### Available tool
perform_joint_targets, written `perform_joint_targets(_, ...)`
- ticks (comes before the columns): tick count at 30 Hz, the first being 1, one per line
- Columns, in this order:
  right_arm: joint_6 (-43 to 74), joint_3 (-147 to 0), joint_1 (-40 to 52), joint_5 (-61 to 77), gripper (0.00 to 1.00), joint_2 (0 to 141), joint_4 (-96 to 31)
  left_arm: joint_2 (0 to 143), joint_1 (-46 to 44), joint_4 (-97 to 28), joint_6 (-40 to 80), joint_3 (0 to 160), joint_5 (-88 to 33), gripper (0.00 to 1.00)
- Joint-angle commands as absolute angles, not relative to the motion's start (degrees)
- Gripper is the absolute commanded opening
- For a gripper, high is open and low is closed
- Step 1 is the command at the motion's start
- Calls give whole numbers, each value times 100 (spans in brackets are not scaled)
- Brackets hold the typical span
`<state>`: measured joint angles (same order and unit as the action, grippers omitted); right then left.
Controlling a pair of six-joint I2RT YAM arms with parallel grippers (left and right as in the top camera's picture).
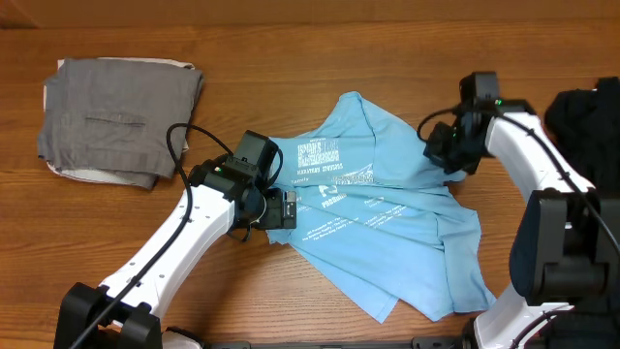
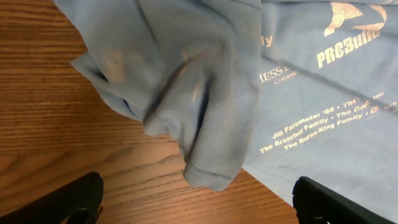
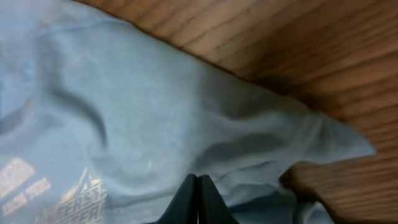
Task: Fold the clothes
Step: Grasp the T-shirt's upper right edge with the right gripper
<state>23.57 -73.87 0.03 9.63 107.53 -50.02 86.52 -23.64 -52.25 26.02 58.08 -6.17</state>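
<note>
From here I'd say the folding has barely begun. The light blue T-shirt (image 1: 387,223) lies in a crumpled heap, centre-right on the table (image 1: 291,58), small white text facing up. It is neither spread flat nor squared, and I see no clean fold in it. All of the flattening and folding is left to do.

My left end effector (image 1: 287,208) sits at the shirt's left edge with its jaws fully apart and holding nothing. A bunched lump of cloth lies just ahead of it in the left wrist view. My right end effector (image 1: 444,150) is at the upper right edge with its fingers pressed together. I can't tell whether cloth is pinched between them.

The shirt's underside, and which part is sleeve or hem, I can't make out. A grey folded garment (image 1: 116,116) lies well apart at the far left. A dark item (image 1: 591,111) is cut off at the right edge.
</note>
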Motion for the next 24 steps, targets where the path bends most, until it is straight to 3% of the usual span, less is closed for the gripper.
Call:
perform_joint_targets(1,2711,-6899,5,917,4,10724,-4547,8689,-2368,-5216,2639,5774,-576,100)
perform_joint_targets(9,2536,-6296,3,1098,4,10735,-3385,8689,-2368,-5216,2639,5774,-576,100)
perform_joint_targets(17,1900,-7358,119,1422,24,10724,-4652,8689,-2368,-5218,2639,5774,-576,100)
perform_joint_targets(24,1890,-7419,770,1166,26,10739,-4683,8689,-2368,-5218,2639,5774,-576,100)
